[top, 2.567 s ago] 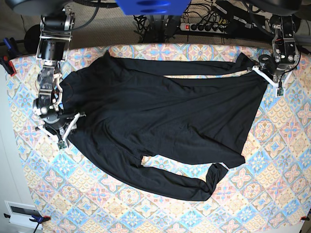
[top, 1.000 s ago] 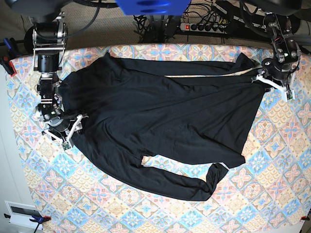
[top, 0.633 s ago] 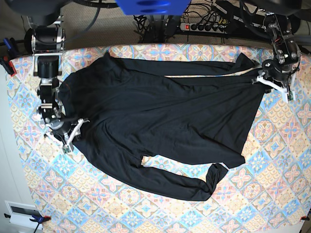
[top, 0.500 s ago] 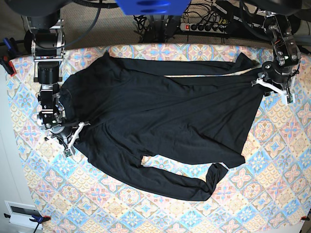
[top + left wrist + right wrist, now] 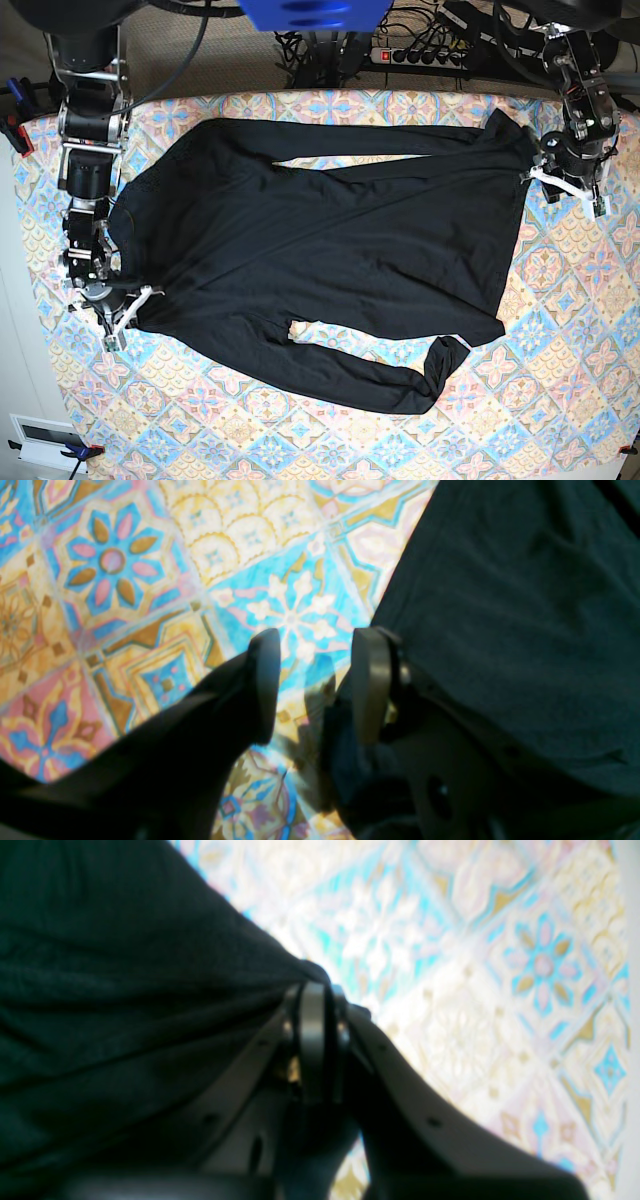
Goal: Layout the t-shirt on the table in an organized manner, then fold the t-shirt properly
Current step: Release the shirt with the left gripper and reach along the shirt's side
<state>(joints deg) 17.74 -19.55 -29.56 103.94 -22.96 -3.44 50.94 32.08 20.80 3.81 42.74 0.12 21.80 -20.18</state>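
The black t-shirt (image 5: 320, 230) lies spread across the patterned table (image 5: 560, 380), long sleeves along its far and near sides. My right gripper (image 5: 122, 312) sits low at the shirt's left edge. In the right wrist view it (image 5: 313, 1005) is shut on a pinched fold of the t-shirt (image 5: 125, 965). My left gripper (image 5: 568, 187) hangs at the shirt's far right corner. The left wrist view shows it (image 5: 312, 680) open, with bare table (image 5: 125, 580) between the fingers. One finger (image 5: 370, 680) rests at the edge of the t-shirt (image 5: 525, 605).
A power strip (image 5: 425, 55) and cables lie behind the table's far edge. Red clamps (image 5: 15, 130) grip the table's left side, and a white box (image 5: 40, 435) sits below the front left corner. The table's left edge is close to my right gripper.
My right gripper has shut on the shirt's left edge and moved toward the table's front, dragging that side with it. The far sleeve now lies straighter. The left gripper has opened partway and moved a little.
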